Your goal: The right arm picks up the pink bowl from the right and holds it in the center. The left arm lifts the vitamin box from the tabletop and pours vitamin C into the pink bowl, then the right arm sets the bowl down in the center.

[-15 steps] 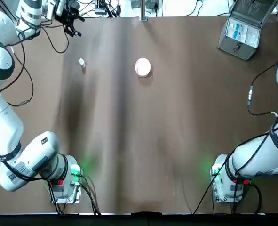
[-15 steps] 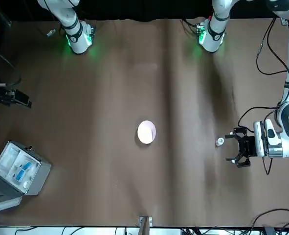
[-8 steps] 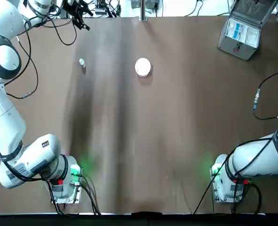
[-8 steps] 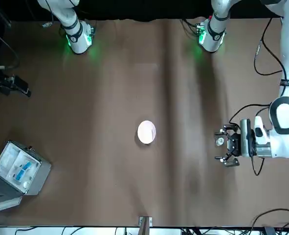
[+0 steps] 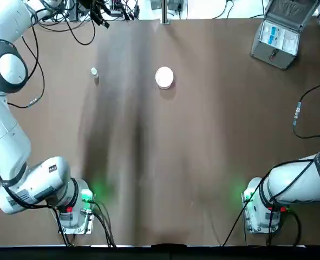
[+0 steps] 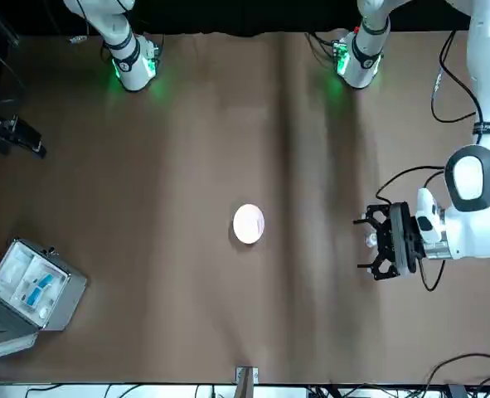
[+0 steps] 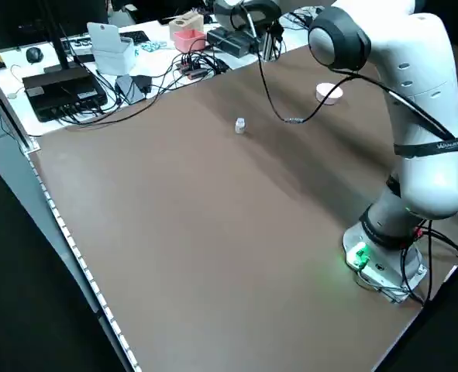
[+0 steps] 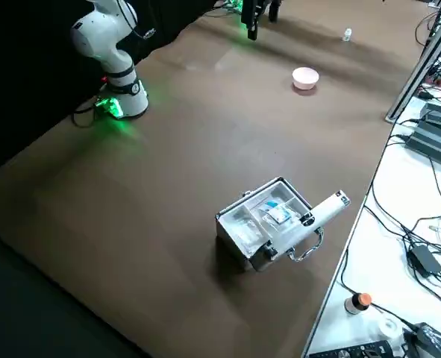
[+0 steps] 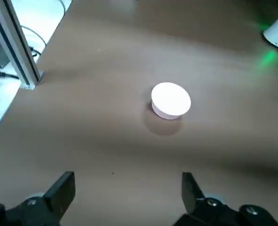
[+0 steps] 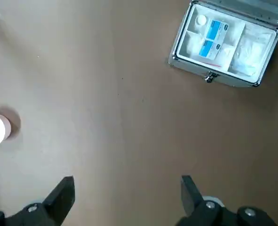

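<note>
The pink bowl (image 5: 164, 77) stands on the tabletop (image 5: 165, 162) toward the far middle, with nothing holding it. To its left, the tiny white vitamin box (image 5: 94, 71) stands alone. My left gripper (image 5: 99, 15) hangs open high over the far left edge. In the front view the left gripper (image 6: 375, 245) lines up with the vitamin box (image 6: 371, 240) without touching it. Its wrist view shows the bowl (image 9: 170, 100) beyond spread fingers (image 9: 63, 189). My right gripper (image 10: 127, 193) is open and empty, high above the right side of the table.
An open grey case (image 5: 280, 33) with blue-white contents sits at the far right corner. Cables and electronics (image 7: 74, 81) lie on the bench beyond the far edge. A metal post (image 5: 164, 12) stands at the far middle edge.
The left gripper has moved up and rightward along the far edge, swinging over the vitamin box in the front view. The right gripper rose slightly. Bowl and vitamin box stayed put.
</note>
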